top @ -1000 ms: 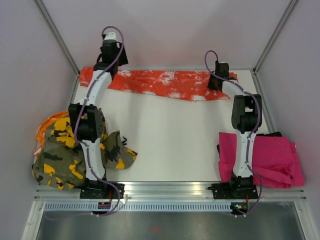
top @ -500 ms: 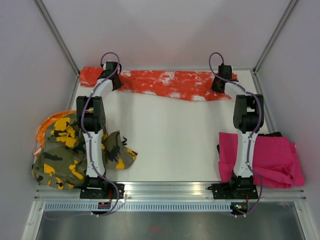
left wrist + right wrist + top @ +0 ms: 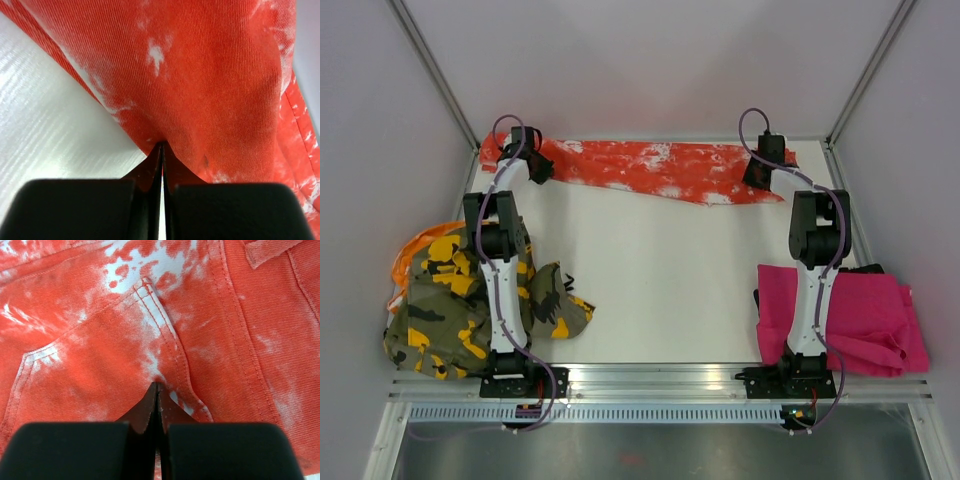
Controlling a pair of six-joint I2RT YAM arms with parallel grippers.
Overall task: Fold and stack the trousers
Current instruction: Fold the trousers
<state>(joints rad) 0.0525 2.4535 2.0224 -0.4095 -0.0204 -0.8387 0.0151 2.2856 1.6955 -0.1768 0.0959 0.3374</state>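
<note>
The orange-red trousers (image 3: 650,170) with white splatter lie stretched along the far edge of the table. My left gripper (image 3: 535,170) is at their left end, and in the left wrist view its jaws (image 3: 161,146) are shut on a pinch at the edge of the red cloth (image 3: 210,75). My right gripper (image 3: 757,178) is at the right end. In the right wrist view it (image 3: 157,386) is shut on a raised fold of the cloth beside a stitched pocket (image 3: 100,360). The camouflage trousers (image 3: 450,300) are heaped at the near left and the magenta pink trousers (image 3: 870,320) lie at the near right.
The white table (image 3: 660,270) is bounded by pale walls left, right and behind. An orange cloth edge (image 3: 405,262) sticks out under the camouflage heap. A dark item (image 3: 872,268) peeks from behind the pink pair. A metal rail (image 3: 650,378) runs along the near edge.
The left arm has come down onto the left end of the orange-red trousers. The left gripper moved lower and went from open to shut; the right gripper also shut.
</note>
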